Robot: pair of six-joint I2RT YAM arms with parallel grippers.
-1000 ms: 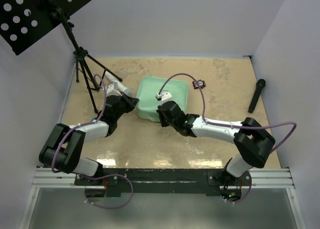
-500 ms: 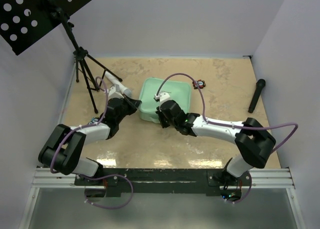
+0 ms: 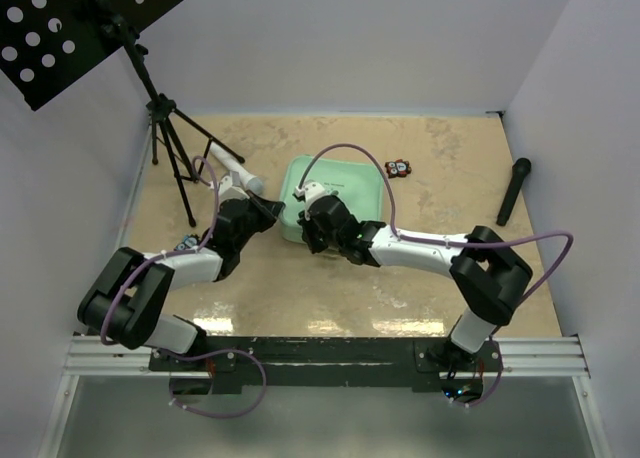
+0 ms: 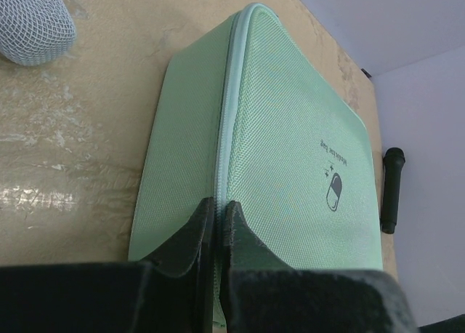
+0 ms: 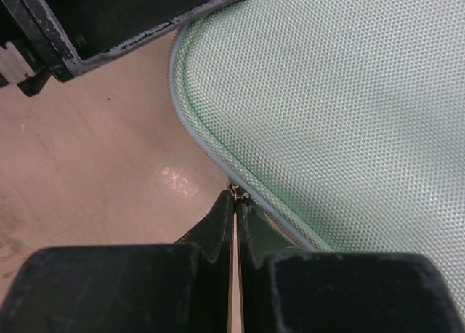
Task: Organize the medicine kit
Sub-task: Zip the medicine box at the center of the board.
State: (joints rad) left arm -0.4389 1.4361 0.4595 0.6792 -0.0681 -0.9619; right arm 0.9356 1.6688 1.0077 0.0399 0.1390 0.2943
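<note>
Mint-green medicine kit (image 3: 345,183): lies flat in the middle of the desk with its lid up. Both arms reach in to its near-left part.
Kit fabric: soft woven cloth with a fine mesh grain. The case is roughly square with rounded corners, and paler piping and a zip line run round its side. A small pill logo (image 4: 333,191) is printed on the lid.
Left jaws: together, pinching the ridge of the zip seam on the kit's left side. This looks like a steadying hold, so the soft case does not slide or twist.
Right jaws: together at the kit's near-left corner, and they appear clamped on the small metal zip pull (image 5: 237,193).
Step in hand: most likely running the zip to open the case. The lid lies shut and no contents show.
Handling: the soft walls will give under a pull, hence the brace on the seam. The rounded corner is where the pull may bind or slip out.
Desk (image 3: 440,278): mottled beige with a stone look, glossy near the arms.
White-and-grey cylinder (image 4: 33,20): mesh-headed, left of the kit and apart from it.
Black-and-red gadget (image 3: 398,166): near the kit's far-right corner.
Black stick (image 3: 513,190): far right, well apart.
</note>
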